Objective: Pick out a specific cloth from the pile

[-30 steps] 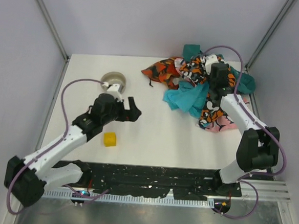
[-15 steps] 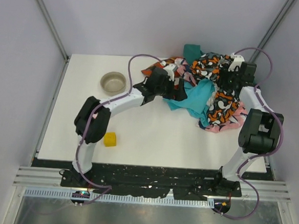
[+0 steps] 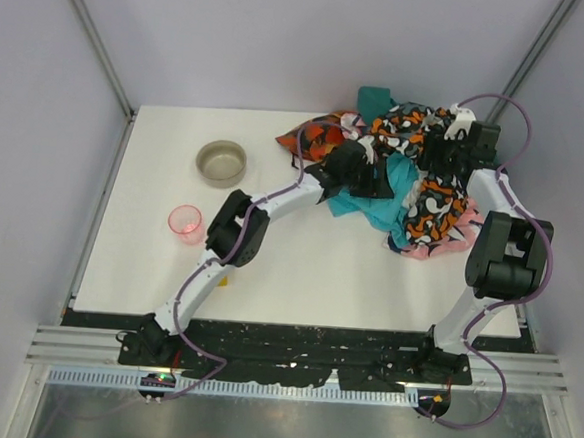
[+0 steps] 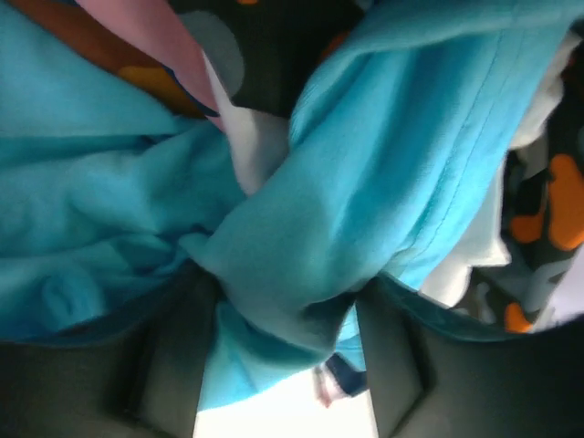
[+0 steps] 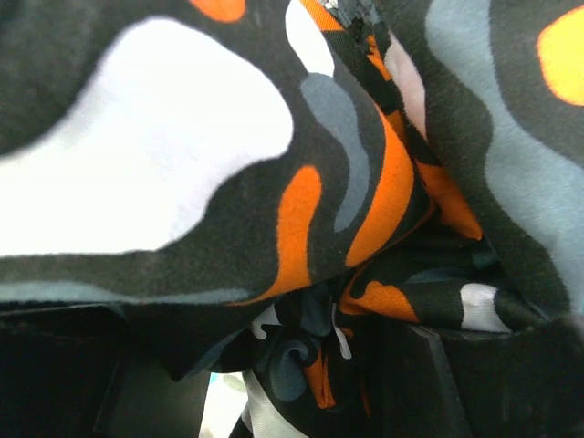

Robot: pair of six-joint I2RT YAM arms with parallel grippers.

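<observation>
The turquoise-blue cloth (image 3: 382, 197) lies at the front left of the pile (image 3: 428, 204), partly under the patterned pieces. My left gripper (image 3: 363, 176) reaches into it. In the left wrist view its jaws stand apart, open, and a bunched fold of the cloth (image 4: 310, 228) fills the gap in the left gripper (image 4: 283, 315). My right gripper (image 3: 429, 153) sits on the pile's far side. It is open, and the black-orange-white patterned cloth (image 5: 301, 219) drapes over and between the fingers of the right gripper (image 5: 278, 360).
A grey bowl (image 3: 222, 162) stands at the back left of the white table (image 3: 299, 260). A pink cup (image 3: 185, 222) stands nearer, on the left. A dark teal piece (image 3: 375, 98) tops the pile's back edge. Walls close in on both sides.
My left arm swung from the table's left middle across to the pile and into the turquoise cloth. My right gripper moved to the pile's back right and opened. A pink cup now shows.
</observation>
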